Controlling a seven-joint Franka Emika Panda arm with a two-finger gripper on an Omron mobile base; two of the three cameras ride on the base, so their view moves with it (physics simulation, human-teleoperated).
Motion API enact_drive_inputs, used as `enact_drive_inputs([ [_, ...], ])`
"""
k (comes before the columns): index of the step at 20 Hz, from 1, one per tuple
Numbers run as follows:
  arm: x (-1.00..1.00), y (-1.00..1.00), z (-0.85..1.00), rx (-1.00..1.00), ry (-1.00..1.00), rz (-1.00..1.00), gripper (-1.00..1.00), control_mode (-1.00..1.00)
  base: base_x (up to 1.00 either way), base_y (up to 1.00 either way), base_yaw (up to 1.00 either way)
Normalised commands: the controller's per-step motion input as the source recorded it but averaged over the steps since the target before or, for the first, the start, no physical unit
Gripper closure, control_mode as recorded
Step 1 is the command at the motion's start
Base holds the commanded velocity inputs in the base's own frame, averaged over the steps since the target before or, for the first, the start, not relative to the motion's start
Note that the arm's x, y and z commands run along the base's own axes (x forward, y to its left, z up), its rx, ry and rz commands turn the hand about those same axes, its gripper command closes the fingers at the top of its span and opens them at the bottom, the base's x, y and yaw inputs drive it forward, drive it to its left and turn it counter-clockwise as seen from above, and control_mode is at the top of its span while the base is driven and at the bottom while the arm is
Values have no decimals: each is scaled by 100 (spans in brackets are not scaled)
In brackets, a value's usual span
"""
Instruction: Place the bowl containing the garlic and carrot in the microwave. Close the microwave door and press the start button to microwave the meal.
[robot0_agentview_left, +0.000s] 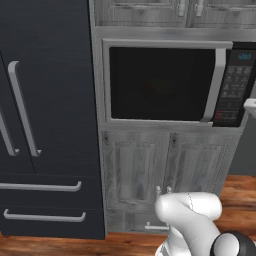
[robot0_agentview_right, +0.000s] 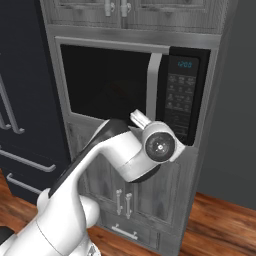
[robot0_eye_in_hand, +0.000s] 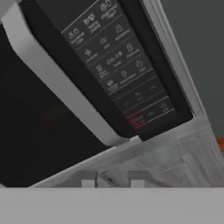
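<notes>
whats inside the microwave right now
The microwave door is shut. Through its dark glass only a faint reddish smudge shows; whether that is the carrot, or the bowl is in there, cannot be told.

Both base views facing you at the microwave (robot0_agentview_left: 165, 82) from either side; hand view close on its keypad (robot0_eye_in_hand: 118, 65).

Robot arm (robot0_agentview_right: 100, 165): glossy white rounded link shells joined by dark grey-black joint bands. Wrist housing (robot0_agentview_right: 160, 145) ends in a circular dark grey cap with a small bright centre (concentric rings visible). Lower link (robot0_agentview_left: 192, 215) is bulbous, smooth white, beside a dark rounded joint.
</notes>
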Motion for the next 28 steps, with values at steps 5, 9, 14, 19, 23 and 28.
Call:
enact_drive_inputs([
  [5, 1, 0, -29, 36, 13, -9, 100, -100, 0, 0, 0],
  [9, 4, -6, -10, 38, 8, -5, 100, -100, 0, 0, 0],
  [14, 9, -24, -4, 16, 0, 0, 100, -100, 0, 0, 0],
  [19, 15, -35, -2, 5, 0, 0, 100, -100, 0, 0, 0],
  [23, 31, 2, -6, 0, 0, -1, 100, -100, 0, 0, 0],
  [28, 27, 0, -20, 0, 0, -2, 100, -100, 0, 0, 0],
])
